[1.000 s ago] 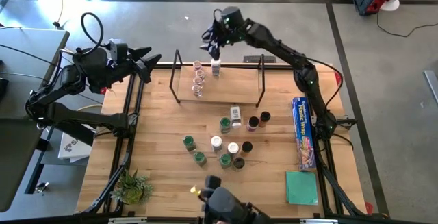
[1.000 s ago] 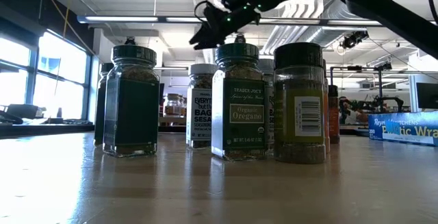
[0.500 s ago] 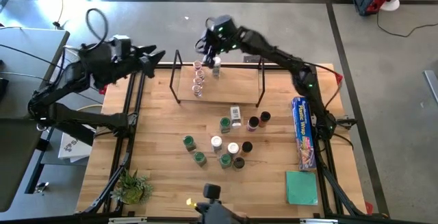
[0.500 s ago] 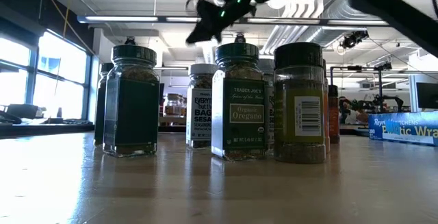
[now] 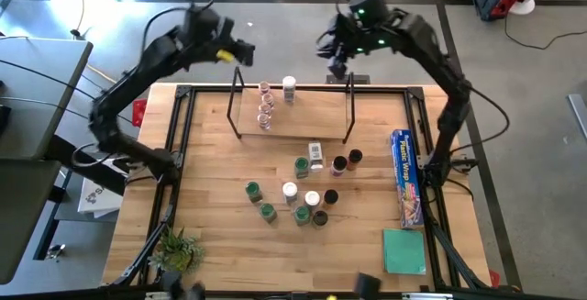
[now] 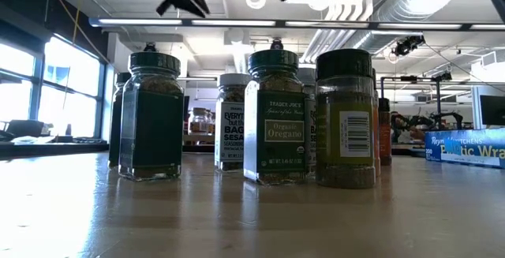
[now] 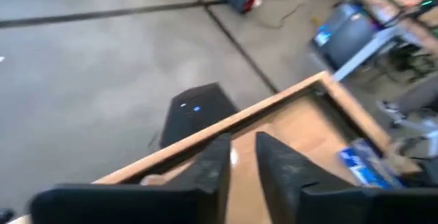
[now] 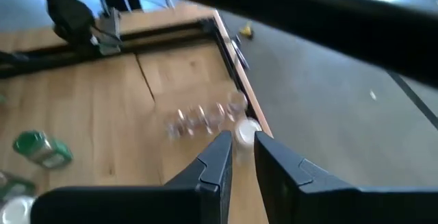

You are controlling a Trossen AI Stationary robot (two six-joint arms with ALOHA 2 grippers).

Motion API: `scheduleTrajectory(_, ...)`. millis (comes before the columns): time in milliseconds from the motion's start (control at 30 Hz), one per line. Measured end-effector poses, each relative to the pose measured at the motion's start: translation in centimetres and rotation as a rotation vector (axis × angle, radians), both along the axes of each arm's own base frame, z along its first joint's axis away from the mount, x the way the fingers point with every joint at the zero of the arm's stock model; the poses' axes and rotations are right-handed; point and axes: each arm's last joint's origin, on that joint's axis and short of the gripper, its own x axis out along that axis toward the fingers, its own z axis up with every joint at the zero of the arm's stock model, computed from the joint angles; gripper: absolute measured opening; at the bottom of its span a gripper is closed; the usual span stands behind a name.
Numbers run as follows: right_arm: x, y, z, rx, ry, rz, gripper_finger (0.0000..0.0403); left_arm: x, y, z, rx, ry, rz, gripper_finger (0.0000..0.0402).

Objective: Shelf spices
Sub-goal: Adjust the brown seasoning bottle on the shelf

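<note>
The shelf (image 5: 303, 121) stands at the table's far middle. On its wooden board stand four clear-topped spice jars (image 5: 266, 107) and a white-topped one (image 5: 290, 86). Several more spices (image 5: 303, 190) stand loose on the table at mid-right, and they fill the low view (image 6: 276, 116). My left gripper (image 5: 246, 55) hangs high, beyond the shelf's far left corner, fingers close together and empty. My right gripper (image 5: 330, 50) hangs high, beyond the shelf's far right end. It is shut and empty, with the white-topped jar (image 8: 245, 131) showing past its fingertips.
A long blue plastic-wrap box (image 5: 405, 176) lies along the table's right edge, with a flat teal square (image 5: 404, 250) nearer the front. A small green plant (image 5: 179, 250) sits at the near left corner. The black table frame (image 5: 179, 153) borders the wooden top.
My right gripper has let go of the white-topped jar, which stays upright on the shelf. The gripper has risen and swung toward the table's far right. My left gripper has swung from the table's left edge toward the shelf's far left corner, and its wide-spread fingers have come together.
</note>
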Motion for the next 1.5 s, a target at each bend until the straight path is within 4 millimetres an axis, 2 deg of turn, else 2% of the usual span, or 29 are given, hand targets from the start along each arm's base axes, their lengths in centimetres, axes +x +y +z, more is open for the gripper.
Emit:
scheduleTrajectory(100,-1.8,1.1,1.1,-0.012,0.021,-0.030,0.0054,0.8,3.0,-0.9,-0.022,0.070,0.024,0.0013)
scheduleTrajectory(200,-3.0,1.9,1.8,-0.015,0.028,-0.057,0.0054,1.6,5.7,-2.4,-0.050,0.161,0.047,0.0006)
scheduleTrajectory(433,-3.5,2.1,1.3,0.049,0.078,-0.090,0.0055,4.2,10.3,-6.6,-0.143,0.381,0.044,0.0001)
scheduleTrajectory(667,-3.4,2.1,1.1,0.052,0.096,-0.083,0.0055,5.7,13.3,-11.4,-0.274,0.495,0.016,0.0001)
scheduleTrajectory(767,-3.4,2.1,1.1,0.052,0.097,-0.084,0.0055,6.1,13.7,-13.5,-0.343,0.554,0.006,0.0001)
scheduleTrajectory(867,-3.4,2.1,1.1,0.051,0.097,-0.084,0.0055,6.5,13.6,-14.6,-0.384,0.593,-0.012,0.0000)
scheduleTrajectory(1200,-3.3,1.9,1.3,0.001,0.088,-0.090,0.0055,8.6,12.2,-16.9,-0.385,0.746,-0.115,0.0000)
scheduleTrajectory(1500,-3.2,1.8,1.4,-0.018,0.074,-0.090,0.0055,9.1,12.0,-19.2,-0.460,0.826,-0.133,0.0000)
